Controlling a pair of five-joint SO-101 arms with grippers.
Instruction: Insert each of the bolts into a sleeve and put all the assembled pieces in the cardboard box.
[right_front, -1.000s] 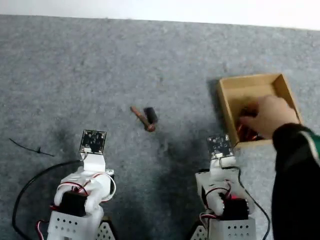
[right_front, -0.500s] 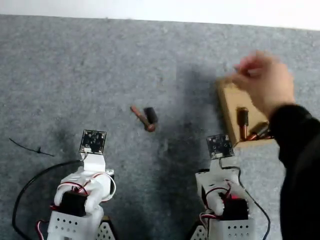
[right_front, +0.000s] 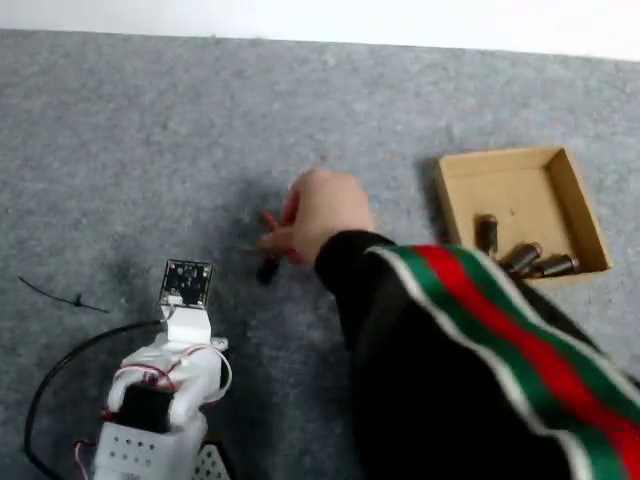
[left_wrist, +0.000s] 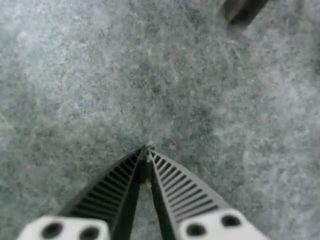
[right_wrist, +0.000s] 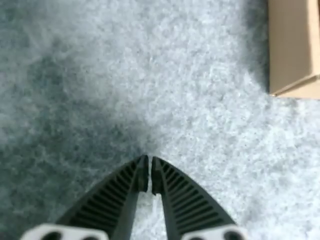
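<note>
A person's hand (right_front: 318, 215) rests on the carpet's middle, covering the bolt and touching the loose pieces. A dark sleeve (right_front: 267, 270) lies just below the fingers, and a reddish bolt end (right_front: 268, 219) pokes out beside them. The cardboard box (right_front: 570, 190) at the right holds three assembled pieces (right_front: 520, 257). My left gripper (left_wrist: 146, 149) is shut and empty over bare carpet, with a dark piece (left_wrist: 240, 10) farther ahead. My right gripper (right_wrist: 149, 159) is shut and empty, with the box corner (right_wrist: 295, 50) ahead and to one side.
The person's striped sleeve (right_front: 480, 340) crosses the lower right of the table and covers the arm there. The left arm (right_front: 165, 380) sits at the near edge. A thin black wire (right_front: 60, 297) lies at the far left.
The hand left the box and swept left to the bolt and sleeve in the middle. The dark sleeve now lies lower and further left. Neither arm moved.
</note>
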